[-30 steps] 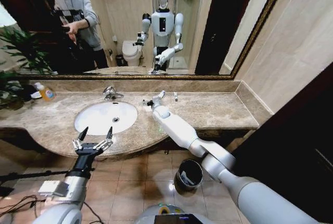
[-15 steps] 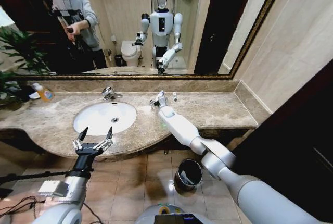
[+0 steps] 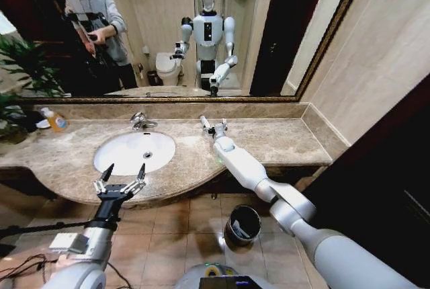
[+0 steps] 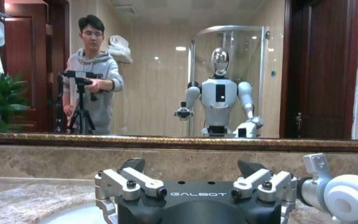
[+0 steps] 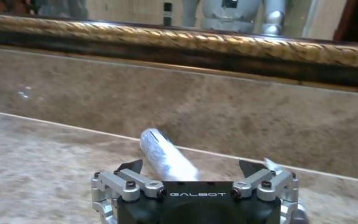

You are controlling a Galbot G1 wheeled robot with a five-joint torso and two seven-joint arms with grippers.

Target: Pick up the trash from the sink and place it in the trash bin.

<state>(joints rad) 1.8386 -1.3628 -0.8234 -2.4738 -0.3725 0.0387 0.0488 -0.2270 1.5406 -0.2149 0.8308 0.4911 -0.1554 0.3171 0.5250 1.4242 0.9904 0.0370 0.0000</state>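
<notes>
Right gripper [image 3: 213,128] extended over the marble surface [image 3: 282,142] near the back wall, to the right of the sink [image 3: 134,152]. In the right wrist view a white tube [image 5: 165,158] lies between the spread fingers [image 5: 129,167], its far end pointing toward the backsplash; the fingers stand apart on either side of it, and whether they have closed on it, or whether the tube is clear of the surface, I cannot tell. Left gripper [image 3: 121,180] parked at the front edge of the surface, fingers splayed wide, holding nothing. Sink basin looks clear apart from the drain; no trash visible in it from the head view. Trash bin [image 3: 243,224] on the floor under the surface's edge, with something pale showing inside it. Judgement: some items likely already binned; the tube is the piece in hand, with pickup and carry to the bin left.
</notes>
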